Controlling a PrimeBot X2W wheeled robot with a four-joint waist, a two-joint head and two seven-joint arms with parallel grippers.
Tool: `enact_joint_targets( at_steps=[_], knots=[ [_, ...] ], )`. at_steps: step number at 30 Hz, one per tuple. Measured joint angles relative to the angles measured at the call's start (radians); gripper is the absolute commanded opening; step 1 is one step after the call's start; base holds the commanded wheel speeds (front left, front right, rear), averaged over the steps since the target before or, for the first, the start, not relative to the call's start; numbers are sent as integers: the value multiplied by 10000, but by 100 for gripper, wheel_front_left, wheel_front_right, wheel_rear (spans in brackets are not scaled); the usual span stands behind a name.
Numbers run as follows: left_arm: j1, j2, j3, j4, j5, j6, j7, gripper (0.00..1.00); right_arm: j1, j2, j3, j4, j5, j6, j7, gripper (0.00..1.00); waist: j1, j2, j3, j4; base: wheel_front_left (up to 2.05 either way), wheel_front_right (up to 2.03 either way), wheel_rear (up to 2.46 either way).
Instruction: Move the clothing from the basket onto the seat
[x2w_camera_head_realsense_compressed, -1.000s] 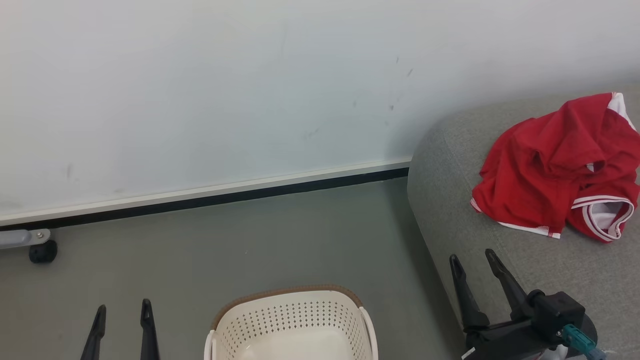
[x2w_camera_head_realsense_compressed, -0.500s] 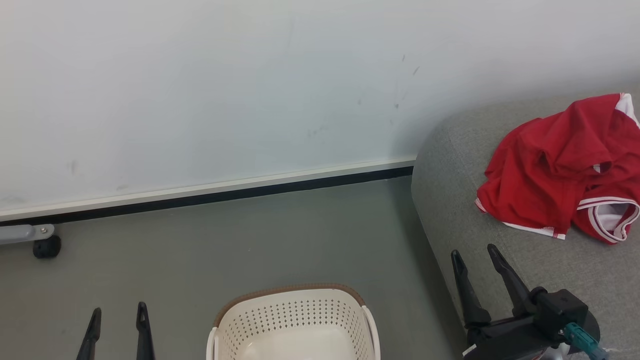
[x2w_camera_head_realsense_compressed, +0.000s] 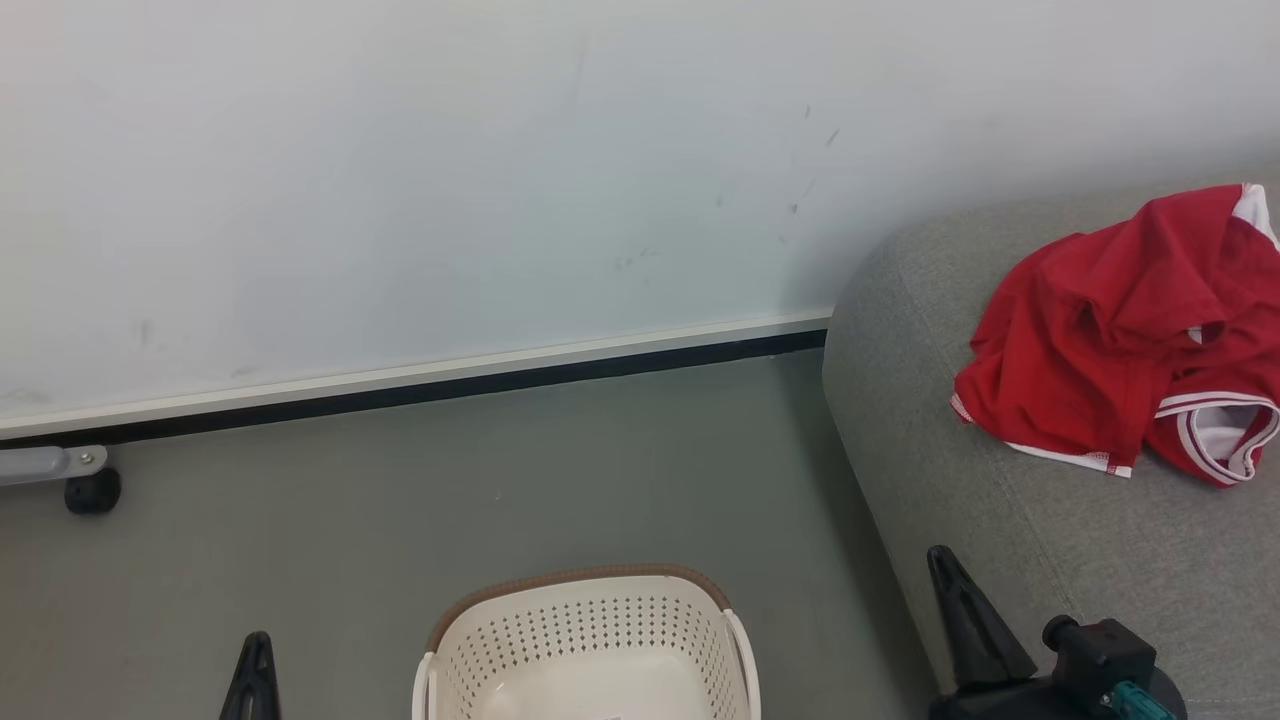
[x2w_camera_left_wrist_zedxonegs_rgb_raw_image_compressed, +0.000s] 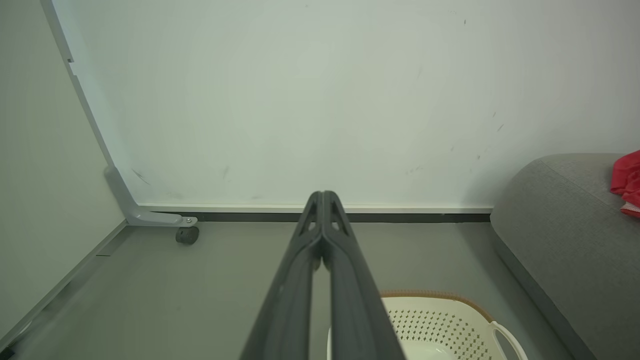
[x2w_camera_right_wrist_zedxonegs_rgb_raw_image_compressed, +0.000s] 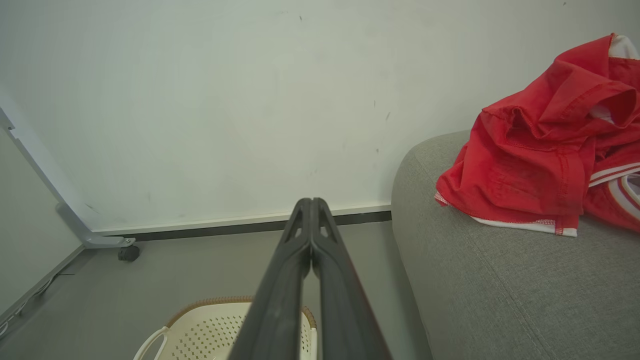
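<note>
The red clothing (x2w_camera_head_realsense_compressed: 1110, 350) with white trim lies bunched on the grey seat (x2w_camera_head_realsense_compressed: 920, 420) at the right; it also shows in the right wrist view (x2w_camera_right_wrist_zedxonegs_rgb_raw_image_compressed: 540, 160). The cream basket (x2w_camera_head_realsense_compressed: 585, 650) with its brown rim stands on the floor at the bottom centre, and what shows of its inside holds no red fabric. My left gripper (x2w_camera_head_realsense_compressed: 255, 650) is shut and empty, low at the left of the basket; its fingers (x2w_camera_left_wrist_zedxonegs_rgb_raw_image_compressed: 324, 200) press together. My right gripper (x2w_camera_head_realsense_compressed: 940, 560) is shut and empty by the seat's front edge, fingers (x2w_camera_right_wrist_zedxonegs_rgb_raw_image_compressed: 311, 205) together.
A pale wall (x2w_camera_head_realsense_compressed: 500, 180) with a dark baseboard (x2w_camera_head_realsense_compressed: 500, 385) runs behind the grey floor (x2w_camera_head_realsense_compressed: 400, 520). A grey metal leg with a black caster (x2w_camera_head_realsense_compressed: 92, 490) stands at the far left by the wall.
Both grippers have shut, from open half a second ago, and sit lower in the head view. The clothing, basket and seat have not moved.
</note>
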Motion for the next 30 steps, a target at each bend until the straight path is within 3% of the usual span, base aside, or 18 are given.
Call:
enact_joint_targets(
  at_steps=[30],
  knots=[
    [-662, -226, 360, 872, -3906, -629, 1016, 0, 8, 545, -1751, 339, 3419, 631, 1149, 0, 1, 0, 60, 274, 0, 0, 0]
  ],
)
